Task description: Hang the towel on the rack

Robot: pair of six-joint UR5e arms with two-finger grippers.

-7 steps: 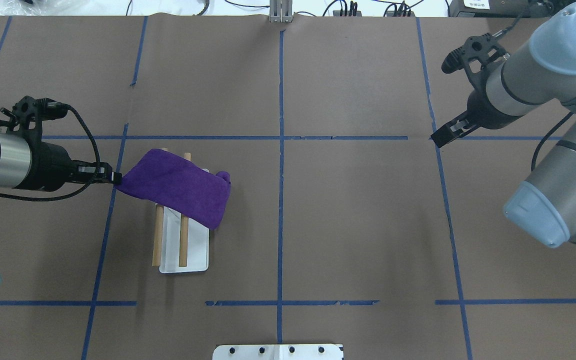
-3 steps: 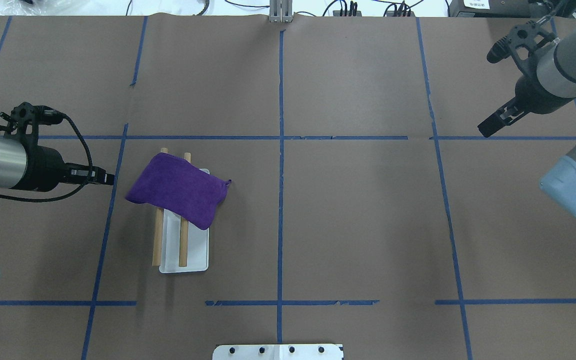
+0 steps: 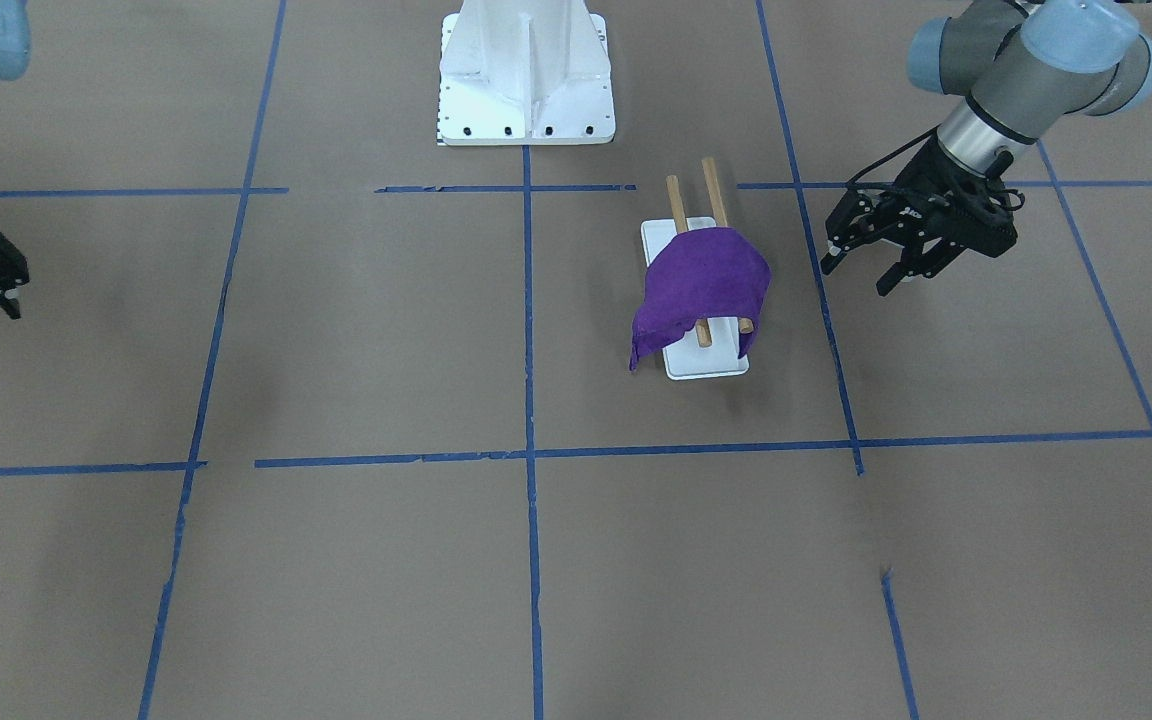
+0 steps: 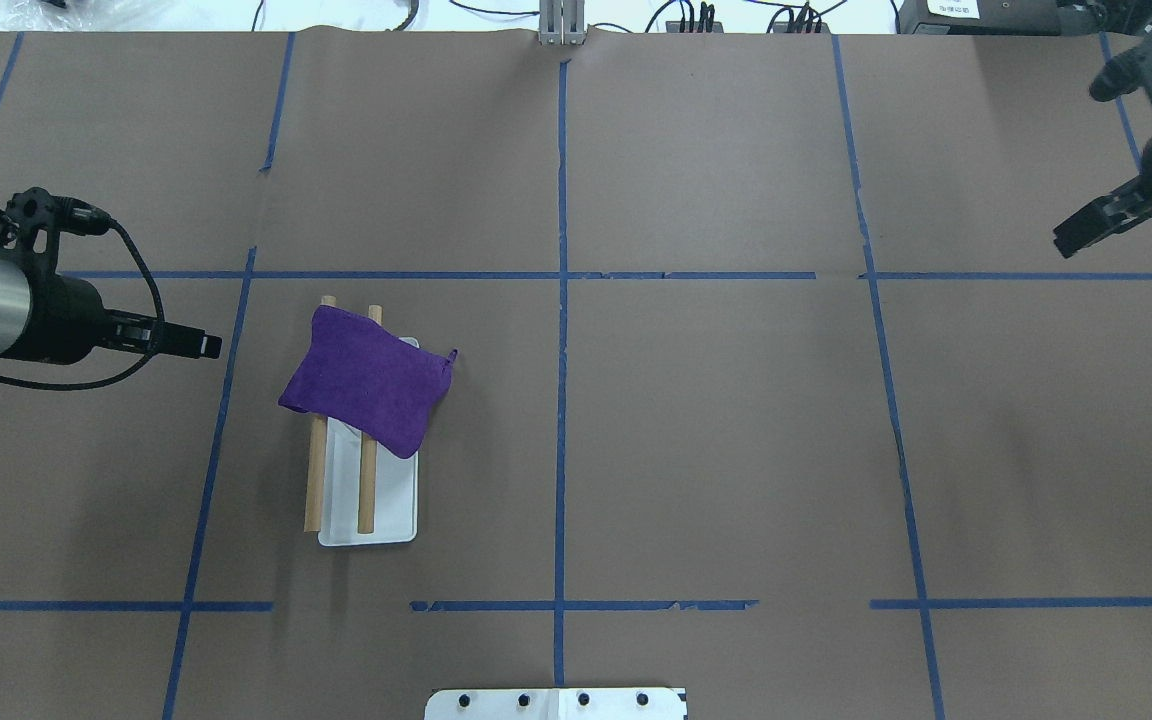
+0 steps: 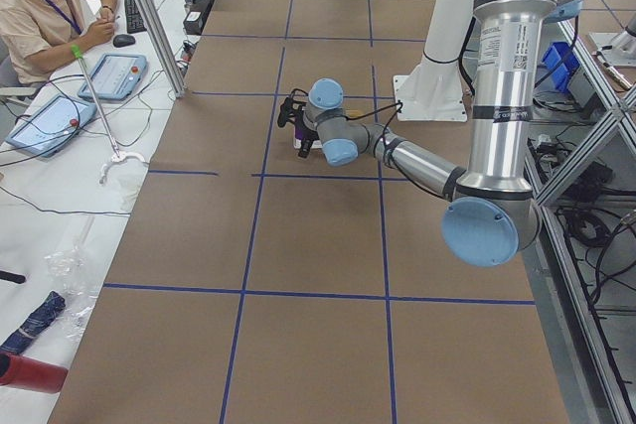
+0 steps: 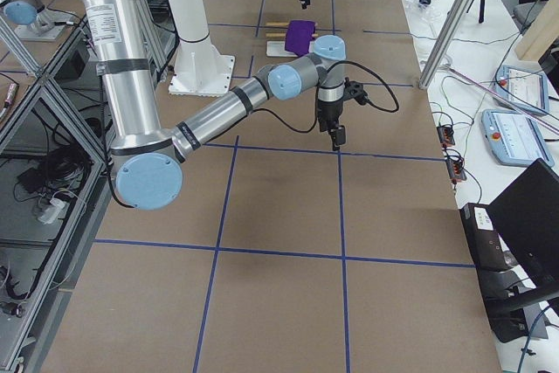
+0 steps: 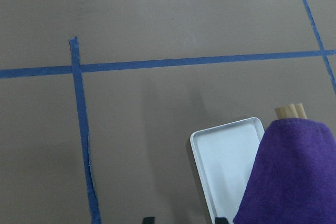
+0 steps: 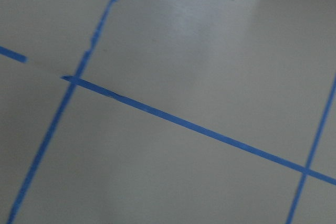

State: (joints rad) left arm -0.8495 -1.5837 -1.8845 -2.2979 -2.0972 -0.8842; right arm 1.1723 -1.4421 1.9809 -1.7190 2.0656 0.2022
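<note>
Left gripper (image 4: 211, 346) withdrawn; purple towel (image 4: 366, 390) draped askew over rack (image 4: 391, 500).

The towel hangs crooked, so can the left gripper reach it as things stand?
Probably yes: the left gripper is open and empty beside the towel on the rack, with only bare table between them.

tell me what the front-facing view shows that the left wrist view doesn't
Only front-facing: the open left pincer, apart from the rack, the white pedestal, and the whole towel draped across both dowels. Only left wrist: nothing new, just a close look at the raised rim of the base. Both: the purple towel, the white base and the dowel ends.
</note>
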